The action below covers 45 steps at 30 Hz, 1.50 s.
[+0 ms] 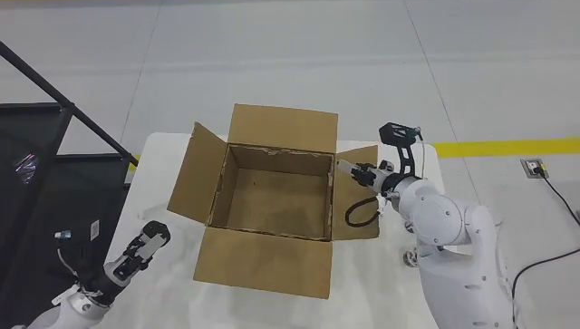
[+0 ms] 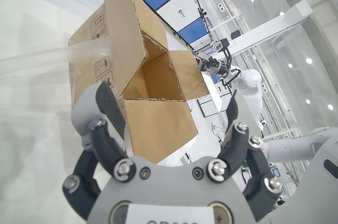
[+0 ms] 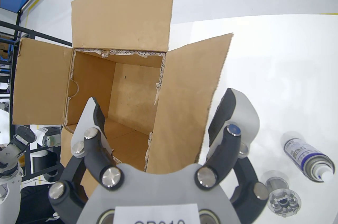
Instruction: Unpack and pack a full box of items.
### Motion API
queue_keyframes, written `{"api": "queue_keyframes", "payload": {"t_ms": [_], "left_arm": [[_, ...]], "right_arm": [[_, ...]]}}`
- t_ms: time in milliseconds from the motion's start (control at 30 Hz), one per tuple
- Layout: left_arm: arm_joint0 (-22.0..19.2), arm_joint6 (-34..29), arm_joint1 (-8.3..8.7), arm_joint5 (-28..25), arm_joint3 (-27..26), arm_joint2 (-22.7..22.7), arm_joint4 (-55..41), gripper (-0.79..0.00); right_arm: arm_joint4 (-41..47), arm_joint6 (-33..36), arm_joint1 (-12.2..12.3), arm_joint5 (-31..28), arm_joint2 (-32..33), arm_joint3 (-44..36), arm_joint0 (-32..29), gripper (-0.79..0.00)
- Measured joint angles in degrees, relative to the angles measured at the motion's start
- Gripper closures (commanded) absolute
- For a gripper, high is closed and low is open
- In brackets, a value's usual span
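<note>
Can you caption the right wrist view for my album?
Open right gripper facing an open cardboard box, spray can lying nearby.

**White shells, black-padded claws**

You're looking at glossy white, rounded arm shells [image 1: 444, 220], with a black cable [image 1: 349, 216] looped by the right wrist. The left claw [image 2: 169, 95] and right claw [image 3: 161, 98] match: white-backed fingers [image 3: 245, 114] faced with rough black pads [image 3: 221, 114], black linkages [image 2: 105, 140], silver screws [image 2: 124, 169], and a grey plate [image 2: 169, 182] bearing a white printed label [image 3: 155, 213].
</note>
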Motion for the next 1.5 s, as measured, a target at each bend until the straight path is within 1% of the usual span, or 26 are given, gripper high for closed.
{"api": "queue_keyframes", "payload": {"t_ms": [133,333,400,467,567,667,767,833,867,1267,1300,1367,1433,1500], "left_arm": [[-0.6,-0.2,0.11,0.5,-0.1,0.4,0.1,-0.785],[-1.2,-0.5,0.26,0.8,-0.3,0.7,0.4,-0.785],[-1.3,-0.5,0.29,0.8,-0.2,0.9,0.4,-0.785],[-1.5,-0.6,0.34,0.9,0.1,1.1,0.4,-0.785],[-1.9,-0.7,0.44,1.0,0.1,1.0,0.3,-0.785],[-2.2,-0.8,0.57,1.1,0.1,0.4,0.0,-0.785],[-2.4,-1.1,0.74,1.1,0.2,-0.4,-0.3,-0.785],[-2.5,-1.5,0.84,1.0,0.4,-0.8,-0.6,-0.785],[-2.5,-1.5,0.85,1.0,0.4,-0.8,-0.6,-0.785],[-2.5,-1.5,0.85,1.0,0.4,-0.8,-0.6,-0.785],[-2.5,-1.4,0.84,1.1,0.3,-0.8,-0.5,-0.785],[-2.2,-0.2,0.77,1.6,-0.2,-0.6,0.0,-0.785],[-1.6,1.7,0.65,1.2,-0.1,-0.8,-0.4,-0.785],[-0.8,2.8,0.57,0.1,0.3,-1.3,-1.7,-0.785]], "right_arm": [[0.5,-0.3,0.3,-0.4,-0.2,0.4,-0.4,-0.785],[1.8,-2.2,0.3,-0.3,-1.8,3.0,1.1,-0.785],[1.9,-3.2,0.4,0.0,-1.6,3.5,1.4,-0.785],[2.3,-4.7,0.6,0.4,-0.8,2.3,0.9,-0.785],[3.6,-6.6,1.0,-0.1,2.0,-2.7,-2.5,-0.785],[4.5,-8.1,1.5,-1.4,4.9,-9.9,-7.9,-0.785],[5.0,-9.0,2.1,-6.1,7.1,-17.4,-14.2,-0.785],[3.2,-10.0,2.4,-9.2,7.5,-21.9,-18.5,-0.785],[2.7,-10.2,2.4,-9.7,7.4,-22.8,-19.6,-0.785],[2.9,-10.3,2.5,-9.6,7.3,-22.4,-19.1,-0.785],[2.7,-10.3,2.5,-10.3,6.9,-22.4,-19.4,-0.785],[0.2,-10.2,2.9,-14.1,6.2,-22.9,-20.6,-0.785],[-3.8,-10.9,3.4,-16.4,7.2,-24.1,-22.9,-0.785],[-6.0,-11.4,3.7,-17.1,8.8,-25.1,-25.4,-0.785]]}}
